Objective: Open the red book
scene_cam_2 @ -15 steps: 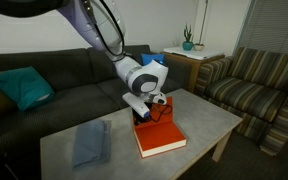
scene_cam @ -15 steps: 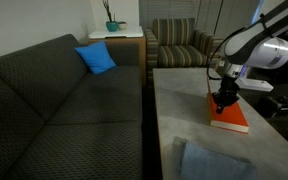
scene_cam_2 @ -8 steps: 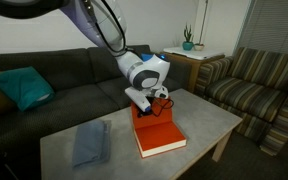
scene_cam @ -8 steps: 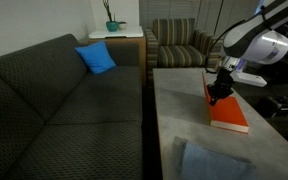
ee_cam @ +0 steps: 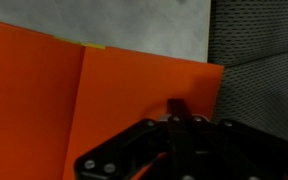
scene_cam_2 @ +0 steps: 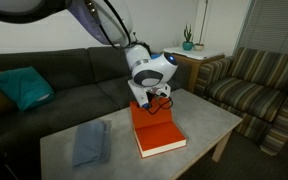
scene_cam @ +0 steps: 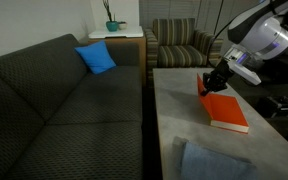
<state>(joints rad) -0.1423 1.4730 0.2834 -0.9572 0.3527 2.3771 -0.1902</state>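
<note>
The red book [scene_cam: 227, 110] lies on the grey coffee table [scene_cam: 174, 110] and shows in both exterior views. Its body [scene_cam_2: 159, 137] rests flat, while its cover [scene_cam_2: 139, 114] stands raised at the end nearest the sofa. My gripper [scene_cam: 206, 88] is shut and sits at the raised cover's edge [scene_cam: 202, 88]. From the other side the gripper [scene_cam_2: 149, 104] is right against the lifted cover. In the wrist view the closed fingertips [ee_cam: 179, 108] touch the orange cover [ee_cam: 34, 100], which has a fold line down it. I cannot tell whether the cover is pinched or only pushed.
A folded grey cloth [scene_cam: 214, 162] [scene_cam_2: 90, 142] lies on the table's near end. A dark sofa [scene_cam: 64, 100] with a blue cushion [scene_cam: 96, 58] runs along one side. A striped armchair [scene_cam_2: 259, 80] and a side table with a plant [scene_cam: 112, 28] stand beyond.
My gripper has risen and swung toward the sofa side of the book. The cover, already partly lifted a second ago, has come up further with it.
</note>
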